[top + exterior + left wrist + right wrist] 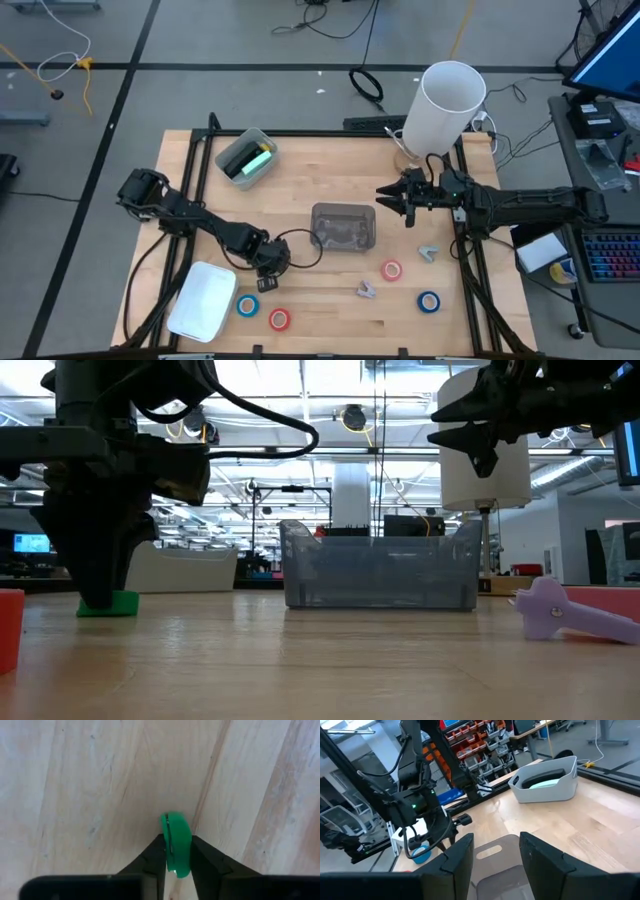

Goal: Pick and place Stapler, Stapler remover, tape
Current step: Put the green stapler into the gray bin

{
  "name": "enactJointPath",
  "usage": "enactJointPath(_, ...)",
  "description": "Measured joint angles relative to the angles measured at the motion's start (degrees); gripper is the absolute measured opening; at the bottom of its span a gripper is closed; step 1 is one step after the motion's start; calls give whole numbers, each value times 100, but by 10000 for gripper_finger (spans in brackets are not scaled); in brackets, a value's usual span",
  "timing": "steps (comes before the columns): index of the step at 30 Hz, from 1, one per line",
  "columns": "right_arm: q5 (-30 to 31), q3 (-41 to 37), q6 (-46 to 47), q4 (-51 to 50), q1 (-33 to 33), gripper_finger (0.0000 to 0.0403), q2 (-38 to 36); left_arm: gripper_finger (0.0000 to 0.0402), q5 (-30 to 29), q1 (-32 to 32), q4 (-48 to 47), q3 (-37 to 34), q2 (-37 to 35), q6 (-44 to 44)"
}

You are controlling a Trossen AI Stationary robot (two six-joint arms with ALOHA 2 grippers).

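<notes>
Stapler-like green piece (176, 845) sits pinched between your left gripper's (177, 854) two fingers in the left wrist view, resting on the bare wood; the jaws are clamped on its sides, off toward one end. Before you lift, I would check that the hold is square, since so narrow a piece could twist out.

From the high view you see where this happens: the left gripper (270, 262) is low on the table (470, 330), between the white tray (205, 300) and the clear bin (343, 227), though the arm hides the green piece here. Tape rolls lie nearby: blue (247, 306) and red (280, 319) by the tray, red (392, 270) and blue (429, 301) farther right. The right gripper (402, 200) waits above the bin's far side.

At table height, the low view adds what neither gives: the green piece (118, 604) is down on the wood, not lifted. A lilac tool (560, 610) lies to the right.

Your right wrist view shows the right fingers parted over the clear bin (495, 852), holding nothing, and a grey bin (545, 787) beyond.
</notes>
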Motion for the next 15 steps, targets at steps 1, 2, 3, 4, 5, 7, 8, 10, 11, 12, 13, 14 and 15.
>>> enactJointPath(1,2,0,-7,0,0,155,0,63,8,30,-10,0,-48,23)
enactJointPath(2,2,0,-10,0,0,155,0,58,26,66,-17,0,-89,70)
enactJointPath(3,2,0,-8,0,0,155,0,55,41,105,-17,-4,-151,144)
enactJointPath(4,2,0,-5,0,0,155,0,54,20,150,-44,-18,-224,230)
enactJointPath(5,2,0,-5,0,0,155,0,54,-103,210,-97,-22,-285,323)
enactJointPath(7,0,0,-12,0,0,155,0,62,-274,382,-172,-24,-430,424)
enactJointPath(8,0,0,-12,0,0,155,0,68,-370,468,-261,-23,-536,465)
enactJointPath(10,0,0,-22,0,0,155,0,79,-487,677,-440,-17,-746,559)
enactJointPath(11,-1,0,-23,0,0,155,0,82,-539,809,-522,-17,-847,629)
enactJointPath(12,-3,0,-23,0,0,155,0,83,-620,953,-653,-20,-979,713)
enactJointPath(13,-8,0,-23,-1,0,155,0,84,-786,1104,-762,-20,-1145,821)
enactJointPath(14,-11,0,-23,0,0,155,0,85,-967,1257,-820,-19,-1324,924)
enactJointPath(15,-13,0,-23,-2,0,155,0,85,-1176,1435,-880,-8,-1506,1041)
